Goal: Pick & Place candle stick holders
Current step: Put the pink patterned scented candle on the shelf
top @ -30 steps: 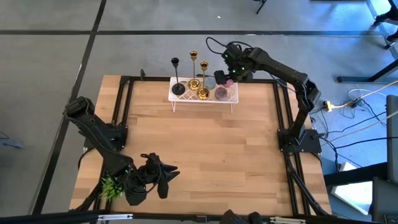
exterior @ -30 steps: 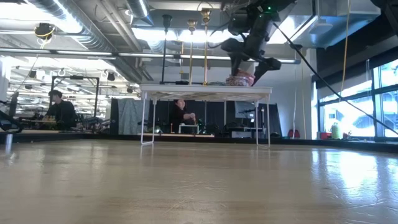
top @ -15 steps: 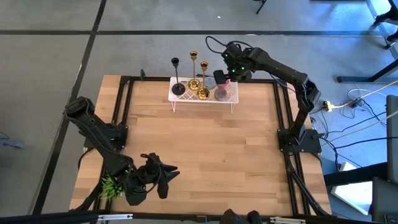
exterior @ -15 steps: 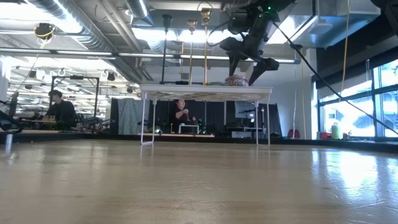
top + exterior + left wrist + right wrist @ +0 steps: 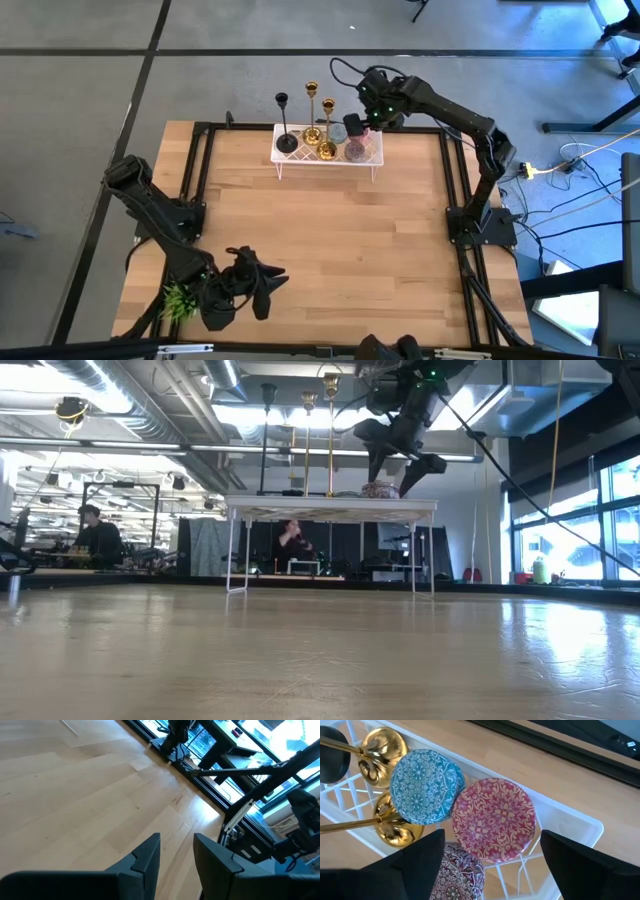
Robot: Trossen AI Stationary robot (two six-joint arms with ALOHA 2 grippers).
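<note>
Three candle stick holders stand on their round bases on a white wire rack (image 5: 369, 160) at the table's far edge: a matte black one (image 5: 286, 141) and two shiny gold ones (image 5: 312, 134) (image 5: 327, 150). In the low view their stems rise from the rack (image 5: 330, 508), the black one (image 5: 266, 440) to the left of the gold ones (image 5: 330, 430). My right gripper (image 5: 352, 127) hangs open and empty above the rack's right half, over the round patterned pieces (image 5: 492, 820), to the right of the gold bases (image 5: 395, 827). My left gripper (image 5: 267, 290) rests near the table's front left, slightly open and empty (image 5: 176, 851).
Teal (image 5: 426, 785), red (image 5: 492, 820) and dark red (image 5: 462, 870) patterned round pieces lie on the rack beside the gold bases. A small green plant (image 5: 178, 300) sits at the front left corner by the left arm. Bare wood (image 5: 340, 240) spreads between rack and left gripper.
My right gripper has stayed above the rack's right half and now holds still there, its fingers apart.
</note>
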